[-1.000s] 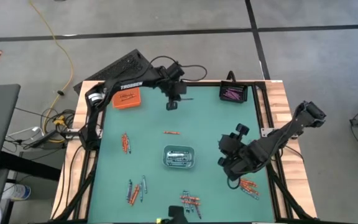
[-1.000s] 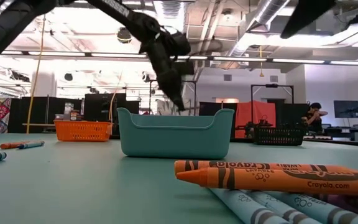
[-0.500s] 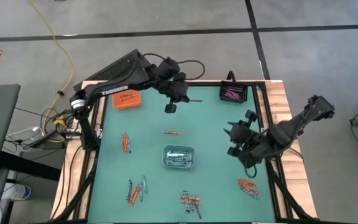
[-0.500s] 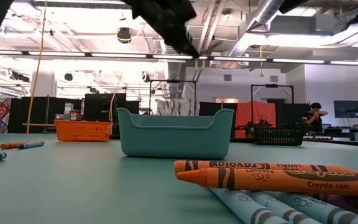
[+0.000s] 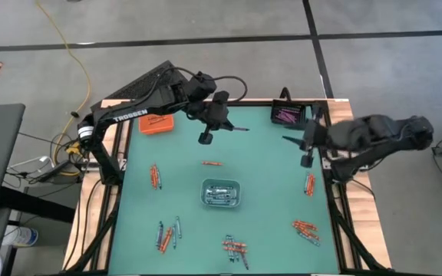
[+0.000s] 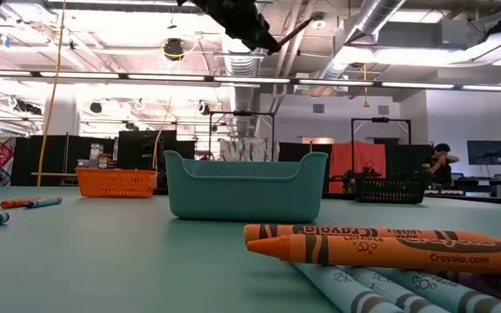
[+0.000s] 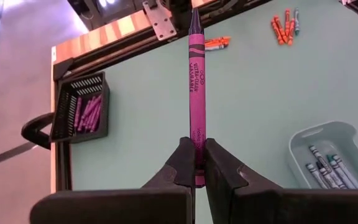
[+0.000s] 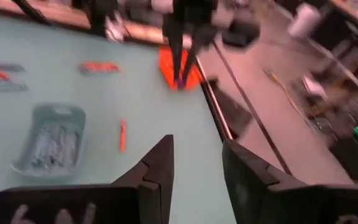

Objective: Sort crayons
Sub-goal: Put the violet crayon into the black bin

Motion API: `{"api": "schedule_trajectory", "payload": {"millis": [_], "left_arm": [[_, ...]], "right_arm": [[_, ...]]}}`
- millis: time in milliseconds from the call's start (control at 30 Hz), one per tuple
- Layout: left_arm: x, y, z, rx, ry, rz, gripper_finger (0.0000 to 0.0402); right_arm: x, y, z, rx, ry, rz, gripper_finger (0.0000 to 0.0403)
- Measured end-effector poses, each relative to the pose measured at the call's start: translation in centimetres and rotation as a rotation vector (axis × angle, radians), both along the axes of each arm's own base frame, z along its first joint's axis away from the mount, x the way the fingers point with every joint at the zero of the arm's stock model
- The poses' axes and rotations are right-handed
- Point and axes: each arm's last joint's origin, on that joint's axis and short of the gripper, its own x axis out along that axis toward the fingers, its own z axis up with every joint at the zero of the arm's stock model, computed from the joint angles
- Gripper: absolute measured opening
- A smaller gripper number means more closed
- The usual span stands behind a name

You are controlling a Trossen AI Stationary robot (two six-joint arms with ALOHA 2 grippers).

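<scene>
The left gripper point(image 7: 196, 163) is clamped on the lower end of a purple-pink crayon point(image 7: 195, 74), which projects straight out past the fingers; in the high view this gripper point(image 5: 225, 126) sits at upper centre of the frame, raised over the green table point(image 5: 267, 165). The right gripper point(image 8: 196, 163) holds nothing, its fingers parted; in the high view it point(image 5: 296, 143) sits at right of centre, near the table's right edge.

Low view, nearest first: orange crayons point(image 6: 390, 246) lie at lower right, with grey-blue ones just under them. Behind, at centre, stands the grey-blue tray point(image 6: 245, 186). Farther back, the orange tray point(image 6: 116, 182) is at left and the black tray point(image 6: 391, 189) at right.

High view: loose crayon groups lie along the bottom of the frame point(image 5: 235, 247), at lower left point(image 5: 167, 234), at lower right point(image 5: 306, 228), at left point(image 5: 155, 175) and at right point(image 5: 310, 183); a single orange one point(image 5: 212, 162) lies just above the centre tray (which holds grey-blue crayons). The black tray at upper right holds purple-pink crayons point(image 5: 287, 116).
</scene>
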Motion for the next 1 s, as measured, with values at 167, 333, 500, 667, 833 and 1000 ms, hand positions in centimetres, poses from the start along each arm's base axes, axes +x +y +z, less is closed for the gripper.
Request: {"api": "schedule_trajectory", "payload": {"millis": [167,333,500,667,833,1000], "left_arm": [[0.3,-0.1,0.4,0.021,-0.047,-0.008,0.0000],[0.6,-0.1,0.9,0.024,-0.117,-0.042,0.0000],[0.7,0.0,1.2,0.039,-0.151,-0.053,0.0000],[1.0,0.0,1.6,0.049,-0.204,-0.072,0.0000],[1.6,0.4,1.7,0.052,-0.259,-0.084,0.0000],[2.1,0.6,1.7,0.046,-0.313,-0.099,0.0000]], "right_arm": [[-0.3,-2.4,1.1,-0.017,-0.058,0.076,0.0132],[0.5,-5.0,-0.4,0.010,-0.042,0.114,0.0127],[1.2,-8.1,-4.0,0.060,-0.102,0.184,0.0115],[1.5,-10.2,-6.6,0.100,-0.248,0.302,0.0112],[2.3,-11.0,-8.1,0.087,-0.371,0.392,0.0112],[3.2,-10.9,-8.6,0.048,-0.427,0.450,0.0125]]}}
